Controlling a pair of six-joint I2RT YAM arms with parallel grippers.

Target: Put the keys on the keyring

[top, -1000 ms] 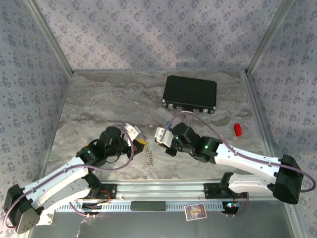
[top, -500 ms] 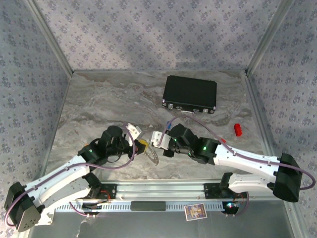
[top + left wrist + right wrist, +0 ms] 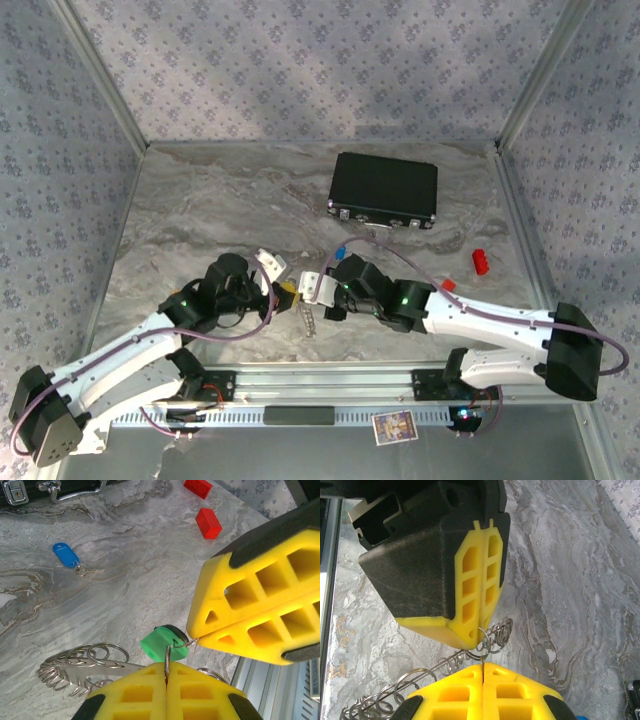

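Observation:
The green key (image 3: 164, 645) hangs between two pairs of yellow fingertips. My left gripper (image 3: 166, 666) is shut on a thin ring that passes through the key's head. From those fingers the keyring (image 3: 75, 666), a silver bar strung with several wire loops, trails down to the left. My right gripper (image 3: 194, 640) comes in from the upper right, shut on a second small ring hooked into the same green head. In the right wrist view my right gripper (image 3: 482, 666) pinches that wire just under my left gripper (image 3: 479, 630), with the keyring (image 3: 445, 667) behind. The blue key (image 3: 66, 555) lies alone on the marble.
A black case (image 3: 385, 189) stands at the back of the marble table (image 3: 200, 210). A red block (image 3: 479, 261) lies at the right, and a second red block (image 3: 448, 285) beside the right arm. Patterned walls close the cell in. The keyring (image 3: 306, 318) dangles between the arms.
The right arm has moved left, bringing its fingertips up against the left gripper's. The left gripper has barely moved. The keyring still hangs below them.

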